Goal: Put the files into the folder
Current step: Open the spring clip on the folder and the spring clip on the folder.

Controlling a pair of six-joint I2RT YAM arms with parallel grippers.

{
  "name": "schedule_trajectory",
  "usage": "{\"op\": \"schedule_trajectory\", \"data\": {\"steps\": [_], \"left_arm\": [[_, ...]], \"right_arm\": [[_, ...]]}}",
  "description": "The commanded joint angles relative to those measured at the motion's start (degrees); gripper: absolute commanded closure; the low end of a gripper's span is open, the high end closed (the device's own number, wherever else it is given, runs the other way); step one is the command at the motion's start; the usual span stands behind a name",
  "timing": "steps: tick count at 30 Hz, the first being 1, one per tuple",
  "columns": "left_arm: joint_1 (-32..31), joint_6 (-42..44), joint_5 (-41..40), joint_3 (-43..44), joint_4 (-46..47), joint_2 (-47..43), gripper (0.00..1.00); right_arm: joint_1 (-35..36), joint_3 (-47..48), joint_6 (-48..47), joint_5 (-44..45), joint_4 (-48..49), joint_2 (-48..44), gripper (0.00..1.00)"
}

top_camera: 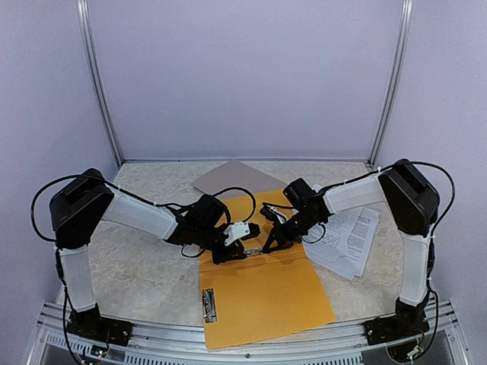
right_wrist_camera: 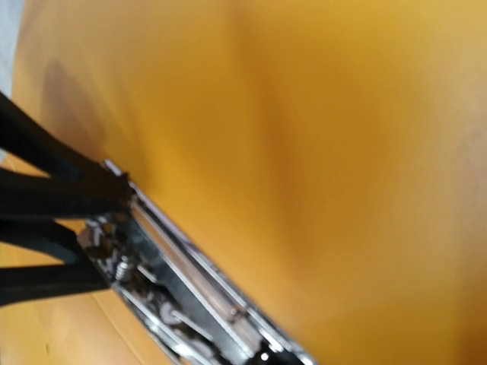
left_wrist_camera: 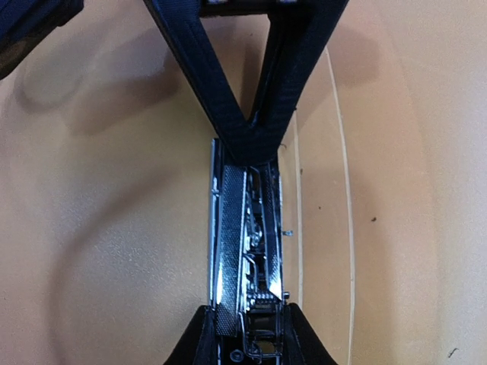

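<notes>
Evidently the step in hand is opening the clip [left_wrist_camera: 247, 251] of the folder [top_camera: 266, 296], which lies open by the counter's near edge. The left tool [top_camera: 247, 245] grasps the clip's sides. The right tool [top_camera: 272, 242], clenched empty, meets its end. Next the clip needs lifting, then the files [top_camera: 350, 236] need fetching from the right edge.

A flat grey-brown board [top_camera: 228, 177] lies at an angle near the far edge of the desk [top_camera: 137, 266], whose top is pale and marbled. Plain lilac walls [top_camera: 243, 76] enclose it, with metal posts [top_camera: 99, 84] in the back corners and a ribbed metal rail [top_camera: 160, 334] along the near edge.
</notes>
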Motion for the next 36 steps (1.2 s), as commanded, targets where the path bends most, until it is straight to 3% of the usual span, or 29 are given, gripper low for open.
{"op": "schedule_trajectory", "data": {"steps": [1,13,21,28,32,33,34,36], "left_arm": [[-2.36,3.7,1.47,-2.99,-7.66,4.19,0.82],[-2.9,4.2,0.79,-3.26,-7.12,4.17,0.82],[-2.54,2.8,0.05,-3.88,-5.21,3.22,0.81],[0.16,-3.17,0.4,-5.37,1.21,-2.09,0.71],[0.41,-5.34,0.24,-7.25,6.05,-5.19,0.49],[0.43,-5.64,0.46,-7.8,7.48,-6.23,0.1],[0.44,-5.87,0.69,-8.3,7.85,-6.85,0.02],[0.57,-6.55,0.25,-8.76,8.07,-8.2,0.01]], "right_arm": [[-0.48,-1.62,1.05,11.38,2.03,1.12,1.0],[-0.52,-3.72,3.52,11.67,9.12,-2.96,1.0],[0.18,-6.43,3.84,7.42,12.24,-6.28,1.0],[1.32,-7.96,4.55,7.93,13.42,-11.81,1.0],[2.06,-7.9,5.36,8.36,13.43,-13.97,0.98],[2.42,-7.82,5.69,8.44,13.47,-14.26,0.96],[2.72,-7.71,5.95,8.61,13.54,-14.46,0.95],[3.48,-7.57,6.48,8.96,13.88,-14.69,0.92]]}}
